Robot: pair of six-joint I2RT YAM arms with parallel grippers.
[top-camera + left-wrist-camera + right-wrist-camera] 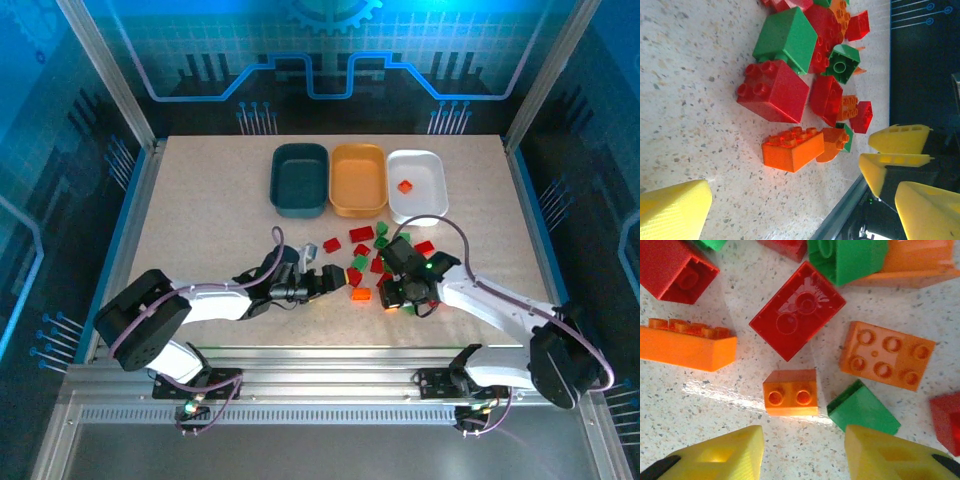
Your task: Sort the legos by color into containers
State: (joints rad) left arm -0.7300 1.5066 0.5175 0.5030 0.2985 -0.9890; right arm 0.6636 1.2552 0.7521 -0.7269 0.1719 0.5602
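The legos (368, 258) lie mostly in a loose heap on the table (200, 220), near the arms and close to the trays. One orange brick (405, 186) sits in the white tray (428, 172). I see none in the dark teal tray (300, 149) or the orange tray (358, 149), so sorting looks barely begun. The right gripper (804, 436) hangs over the heap with its fingers apart, a small orange two-stud brick (791, 392) just ahead of them. The left gripper (802, 192), also spread wide, reaches in low near a longer orange brick (792, 150).
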